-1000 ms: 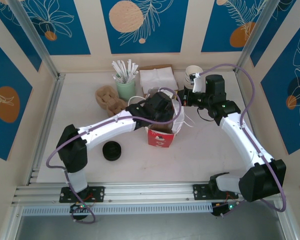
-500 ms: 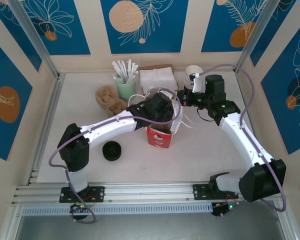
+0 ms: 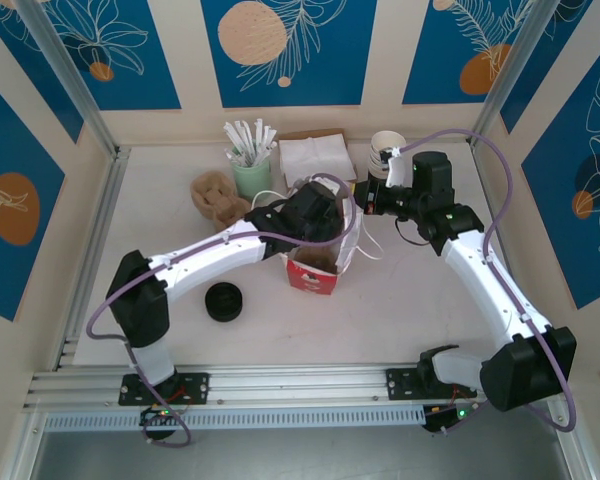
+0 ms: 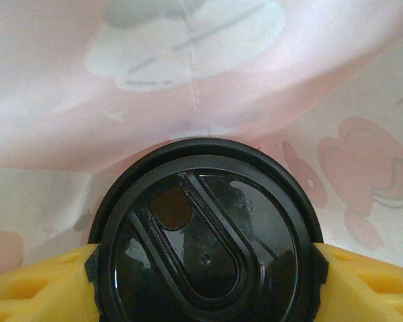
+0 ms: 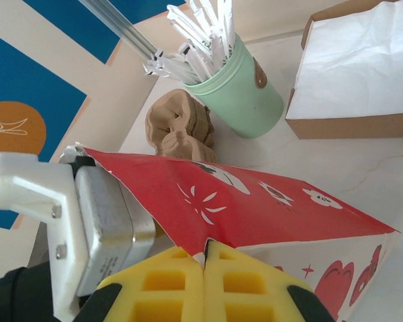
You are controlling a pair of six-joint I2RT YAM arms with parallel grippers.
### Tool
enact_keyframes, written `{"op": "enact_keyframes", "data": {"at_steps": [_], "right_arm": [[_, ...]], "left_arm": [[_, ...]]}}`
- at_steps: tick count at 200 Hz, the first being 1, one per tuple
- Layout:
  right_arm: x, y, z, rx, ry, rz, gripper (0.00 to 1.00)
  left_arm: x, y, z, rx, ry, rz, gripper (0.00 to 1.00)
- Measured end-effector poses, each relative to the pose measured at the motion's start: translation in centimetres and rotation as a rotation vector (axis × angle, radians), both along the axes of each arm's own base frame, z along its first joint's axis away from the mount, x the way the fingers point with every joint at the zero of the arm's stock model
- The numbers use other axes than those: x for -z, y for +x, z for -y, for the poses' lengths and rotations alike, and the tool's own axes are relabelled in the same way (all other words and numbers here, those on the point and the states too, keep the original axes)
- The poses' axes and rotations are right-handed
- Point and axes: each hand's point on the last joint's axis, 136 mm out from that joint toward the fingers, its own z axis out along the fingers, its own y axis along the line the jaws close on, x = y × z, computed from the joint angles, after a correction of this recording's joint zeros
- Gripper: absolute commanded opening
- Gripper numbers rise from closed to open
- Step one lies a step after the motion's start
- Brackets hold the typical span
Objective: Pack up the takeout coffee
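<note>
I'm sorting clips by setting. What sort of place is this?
Probably a mock café counter inside a robot test booth: a green cup of wrapped straws, a box of napkins, and a lidded coffee cup inside a red-and-white takeout bag.

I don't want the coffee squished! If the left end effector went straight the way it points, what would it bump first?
Likely the inside wall of the red-and-white bag, ahead of the left end effector holding the takeout coffee; depth is unclear.
</note>
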Motion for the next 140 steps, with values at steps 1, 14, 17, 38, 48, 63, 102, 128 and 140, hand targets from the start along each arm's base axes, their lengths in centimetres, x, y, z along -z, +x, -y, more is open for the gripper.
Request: {"op": "enact_keyframes", "data": {"at_steps": [1, 14, 17, 38, 48, 63, 102, 128, 140], "right_arm": [[0.00, 0.00, 0.00, 0.000, 0.000, 0.000, 0.00], [-0.02, -0.01, 0.00, -0.001, -0.002, 0.004, 0.00], [0.00, -0.01, 0.00, -0.001, -0.002, 0.003, 0.00], [0.15, -0.04, 0.03, -0.002, -0.005, 0.002, 0.00], [0.15, -0.04, 0.03, -0.003, -0.007, 0.004, 0.00], [0.15, -0.04, 0.03, -0.004, -0.007, 0.005, 0.00], [0.21, -0.08, 0.04, -0.006, -0.011, 0.005, 0.00], [0.21, -0.09, 0.03, -0.007, -0.012, 0.007, 0.00], [0.21, -0.10, 0.00, -0.009, -0.011, 0.006, 0.00]], "left_arm": [[-0.02, -0.01, -0.02, 0.000, 0.000, 0.000, 0.73], [-0.42, -0.05, -0.23, -0.004, -0.001, 0.006, 0.72], [-0.50, -0.05, -0.26, -0.005, -0.002, 0.008, 0.73], [-0.90, -0.03, -0.30, -0.007, -0.007, 0.013, 0.72], [-0.89, -0.05, -0.31, -0.007, -0.006, 0.012, 0.72], [-0.83, -0.08, -0.36, -0.007, -0.003, 0.010, 0.72], [-0.73, -0.15, -0.44, -0.007, 0.002, 0.006, 0.72], [-0.69, -0.15, -0.42, -0.006, 0.002, 0.005, 0.72], [-0.65, -0.17, -0.37, -0.006, -0.001, 0.002, 0.72]]}}
